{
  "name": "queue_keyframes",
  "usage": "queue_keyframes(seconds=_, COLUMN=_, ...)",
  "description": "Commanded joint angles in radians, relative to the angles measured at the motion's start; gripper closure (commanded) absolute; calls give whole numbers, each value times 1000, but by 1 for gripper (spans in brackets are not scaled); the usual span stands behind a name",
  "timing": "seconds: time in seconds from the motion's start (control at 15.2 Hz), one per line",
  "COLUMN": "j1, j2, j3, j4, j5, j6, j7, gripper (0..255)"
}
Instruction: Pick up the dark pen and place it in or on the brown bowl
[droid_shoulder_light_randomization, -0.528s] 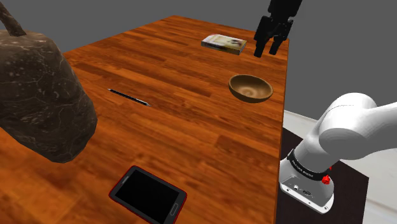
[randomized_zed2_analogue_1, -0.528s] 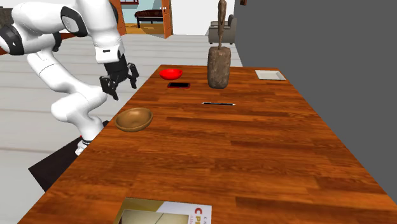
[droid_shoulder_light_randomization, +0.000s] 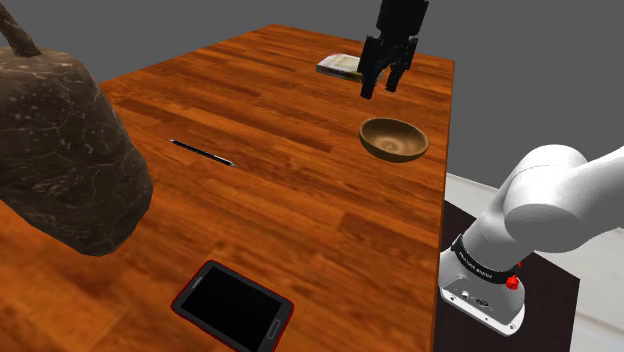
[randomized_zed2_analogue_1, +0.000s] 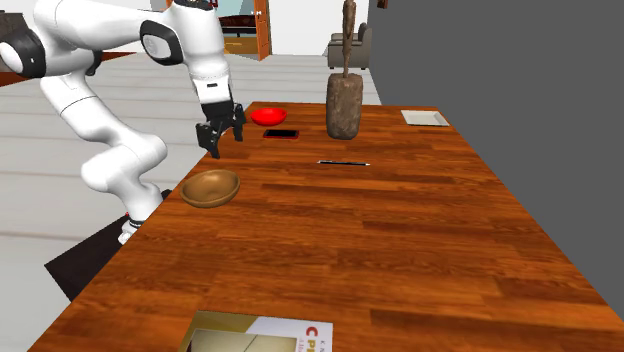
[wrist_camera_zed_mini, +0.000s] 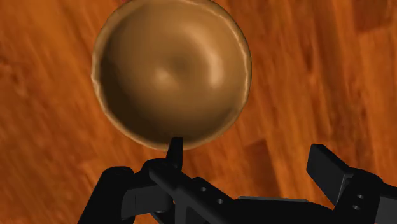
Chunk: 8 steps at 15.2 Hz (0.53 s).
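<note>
Overall, wooden table (droid_shoulder_light_randomization: 300, 220) beneath brown bowl (droid_shoulder_light_randomization: 394, 138), grey wall (randomized_zed2_analogue_1: 480, 50) alongside.

The surface (randomized_zed2_analogue_1: 400, 240) is glossy reddish-brown wood planking. A plain dark grey wall (randomized_zed2_analogue_1: 520, 60) runs along its right side in the second exterior view. The floor (randomized_zed2_analogue_1: 40, 215) is pale grey boards. At the far end stand an open doorway (randomized_zed2_analogue_1: 240, 30) with an orange-brown frame and an armchair (randomized_zed2_analogue_1: 355, 45).

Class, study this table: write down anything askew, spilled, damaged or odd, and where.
Nothing stands out. The bowl sits upright and empty; the pen and phone lie flat on the table, nothing spilled or broken.
</note>
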Motion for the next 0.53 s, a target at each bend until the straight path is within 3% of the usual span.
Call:
queue_keyframes(seconds=0.0, j1=19, j2=55, j3=34, j4=17, j5=13, j6=43, j7=14, gripper=0)
queue_keyframes(seconds=0.46, j1=69, j2=270, j3=135, j4=130, j5=19, j6=155, j7=52, gripper=0)
